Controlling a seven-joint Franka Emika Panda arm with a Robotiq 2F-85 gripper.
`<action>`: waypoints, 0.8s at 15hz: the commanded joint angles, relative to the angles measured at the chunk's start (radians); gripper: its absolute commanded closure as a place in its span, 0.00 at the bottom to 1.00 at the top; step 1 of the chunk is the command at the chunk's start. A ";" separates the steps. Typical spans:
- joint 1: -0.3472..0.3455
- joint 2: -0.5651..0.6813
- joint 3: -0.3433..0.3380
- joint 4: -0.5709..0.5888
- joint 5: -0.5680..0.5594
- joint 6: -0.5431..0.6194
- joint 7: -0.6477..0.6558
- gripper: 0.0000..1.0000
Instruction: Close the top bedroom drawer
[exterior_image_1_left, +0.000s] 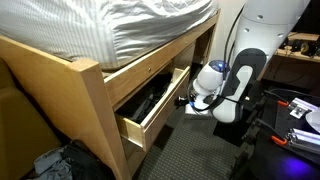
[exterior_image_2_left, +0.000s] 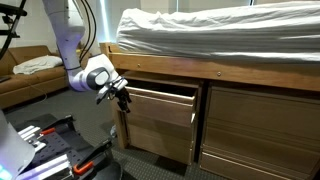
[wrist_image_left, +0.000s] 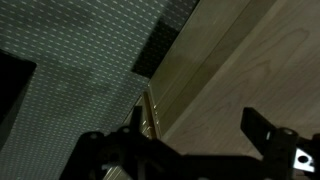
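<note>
While the wide, pale honey-coloured wooden top drawer (exterior_image_1_left: 152, 113) stands pulled out beneath the white-sheeted wooden bed (exterior_image_1_left: 95, 105), we spot the black gripper (exterior_image_2_left: 122, 97) just beside its front panel, fingers (wrist_image_left: 263, 126) spread wide in the wrist view; the drawer's dark contents (exterior_image_1_left: 148, 98) are too dim to identify.

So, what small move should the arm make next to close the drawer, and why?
Probably push the claw straight against the front panel of the top bedroom drawer, driving it inward. In both exterior views the drawer stands pulled out, with the open claw beside the panel's outer edge. Whether it already touches the wood, I cannot tell.
</note>
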 joint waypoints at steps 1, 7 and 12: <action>-0.169 -0.026 0.173 0.056 -0.038 -0.001 -0.090 0.00; -0.135 0.002 0.299 0.137 -0.012 0.001 -0.095 0.00; -0.241 0.008 0.477 0.162 -0.067 -0.002 -0.139 0.00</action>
